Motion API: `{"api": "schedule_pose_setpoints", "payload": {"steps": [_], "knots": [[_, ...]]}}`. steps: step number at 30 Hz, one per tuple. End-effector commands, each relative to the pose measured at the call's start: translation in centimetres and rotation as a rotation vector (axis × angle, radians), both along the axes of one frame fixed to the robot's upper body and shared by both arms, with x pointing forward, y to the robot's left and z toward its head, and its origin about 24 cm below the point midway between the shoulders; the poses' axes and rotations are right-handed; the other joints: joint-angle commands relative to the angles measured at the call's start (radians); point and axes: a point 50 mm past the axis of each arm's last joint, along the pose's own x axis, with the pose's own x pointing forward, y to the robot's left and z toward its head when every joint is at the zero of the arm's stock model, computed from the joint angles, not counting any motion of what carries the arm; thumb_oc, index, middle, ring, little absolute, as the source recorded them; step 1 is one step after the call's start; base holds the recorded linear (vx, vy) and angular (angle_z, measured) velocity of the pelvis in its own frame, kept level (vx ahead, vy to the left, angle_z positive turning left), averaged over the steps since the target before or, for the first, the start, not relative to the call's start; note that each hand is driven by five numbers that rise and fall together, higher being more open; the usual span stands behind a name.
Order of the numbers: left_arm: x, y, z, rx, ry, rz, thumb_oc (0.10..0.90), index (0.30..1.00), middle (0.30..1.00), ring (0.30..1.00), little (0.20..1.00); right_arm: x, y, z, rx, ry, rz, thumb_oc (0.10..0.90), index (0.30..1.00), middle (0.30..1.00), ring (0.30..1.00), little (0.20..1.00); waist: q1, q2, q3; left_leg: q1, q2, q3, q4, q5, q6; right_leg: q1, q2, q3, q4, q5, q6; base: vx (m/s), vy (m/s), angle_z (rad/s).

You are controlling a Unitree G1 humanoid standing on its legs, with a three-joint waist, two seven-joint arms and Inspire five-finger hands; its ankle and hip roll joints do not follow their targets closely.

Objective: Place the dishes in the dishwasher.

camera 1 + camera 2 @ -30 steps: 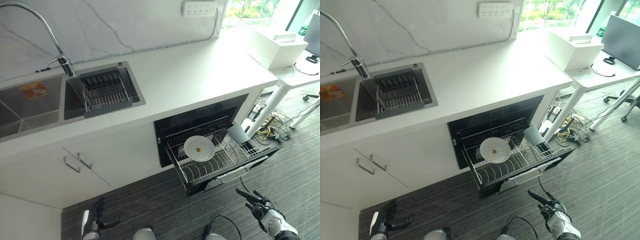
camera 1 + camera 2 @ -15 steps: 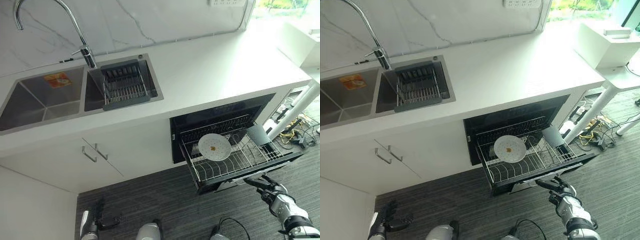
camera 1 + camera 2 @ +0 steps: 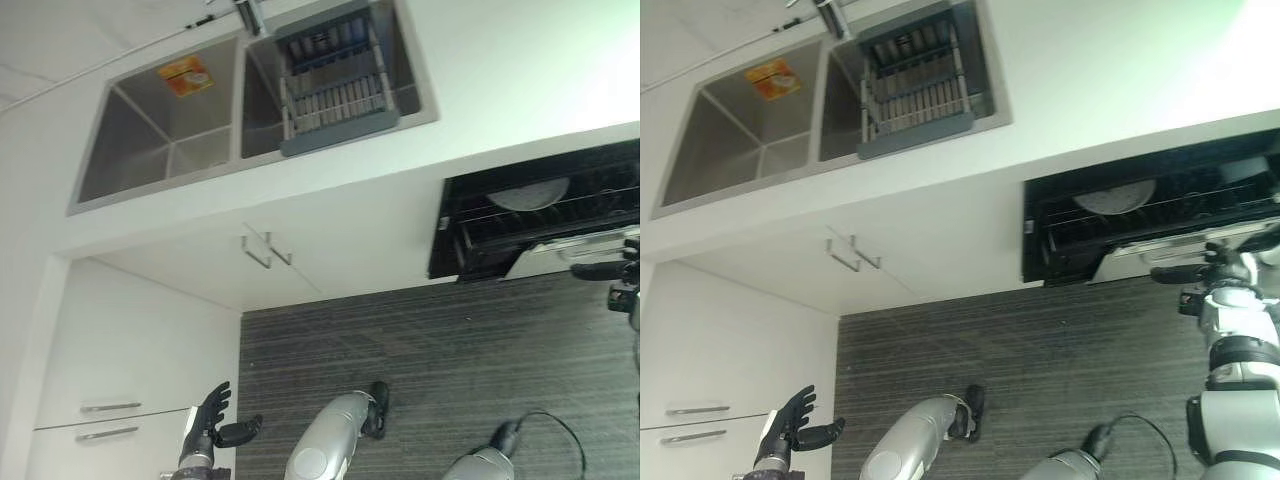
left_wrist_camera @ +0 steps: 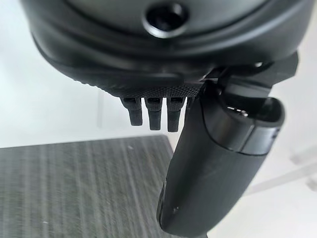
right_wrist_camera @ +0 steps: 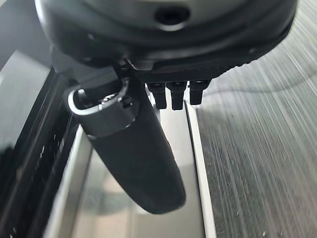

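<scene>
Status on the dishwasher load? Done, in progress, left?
Done: a white plate sits in the dishwasher rack, which is mostly inside the dishwasher. In hand: the right hand, fingers straight, is at the rack's front panel, holding nothing. Left hand hangs open. Left: close it up.

White plate [image 3: 1114,197]; grey striped floor [image 3: 1040,350]

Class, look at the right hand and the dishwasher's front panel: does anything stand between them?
Nothing visible does. The right hand, fingers straight, is right at the dishwasher's front panel; the plate already sits inside on the rack.
</scene>
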Motion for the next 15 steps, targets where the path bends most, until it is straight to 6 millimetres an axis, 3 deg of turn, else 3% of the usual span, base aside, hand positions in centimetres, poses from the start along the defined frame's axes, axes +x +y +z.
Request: {"api": "schedule_pose_setpoints", "payload": {"steps": [1,6,9,12,15], "knots": [[1.3,2.6,2.4,0.066,-0.115,0.024,0.8,0.9,0.9,0.9,0.9,4.7,3.8,9.8,-0.135,-0.331,0.232,0.8,0.9,0.9,0.9,0.9,0.088,-0.003,-0.093,0.095,0.135,-0.077,-0.201,0.056,-0.172,-0.063,0.03,0.013,0.121,-0.113,0.078,0.2,0.093,0.12],[0.7,3.7,2.8,0.086,-0.078,0.021,0.8,0.9,0.9,0.9,0.9,3.7,2.7,16.6,-0.217,-0.468,0.149,0.8,0.9,0.9,0.9,0.9,0.146,-0.002,-0.1,0.089,0.113,-0.123,-0.201,0.048,-0.177,-0.024,0.004,-0.014,0.121,-0.128,0.099,0.18,0.035,0.32],[0.2,4.5,3.1,0.101,-0.06,0.028,0.8,0.9,0.9,0.9,0.9,3.5,3.2,19.0,-0.25,-0.553,0.157,0.8,0.9,0.9,0.9,0.9,0.161,-0.013,-0.108,0.093,0.115,-0.13,-0.201,0.049,-0.18,-0.007,0.003,-0.025,0.121,-0.13,0.104,0.1,0.006,0.22],[0.2,5.0,3.5,0.109,-0.07,0.024,0.8,0.9,0.9,0.9,0.9,3.3,3.2,19.8,-0.232,-0.573,0.163,0.8,0.9,0.9,0.9,0.9,0.169,-0.031,-0.114,0.095,0.119,-0.134,-0.201,0.048,-0.181,0.004,0.005,-0.036,0.121,-0.128,0.108,0.05,-0.047,0.04],[0.4,5.3,4.1,0.116,-0.086,0.007,0.8,0.9,0.9,0.9,0.9,3.2,2.8,19.0,-0.206,-0.529,0.187,0.8,0.9,0.9,0.9,0.9,0.174,-0.05,-0.119,0.099,0.124,-0.14,-0.201,0.048,-0.182,0.014,0.013,-0.045,0.121,-0.127,0.11,0.03,-0.076,0.07]]}}
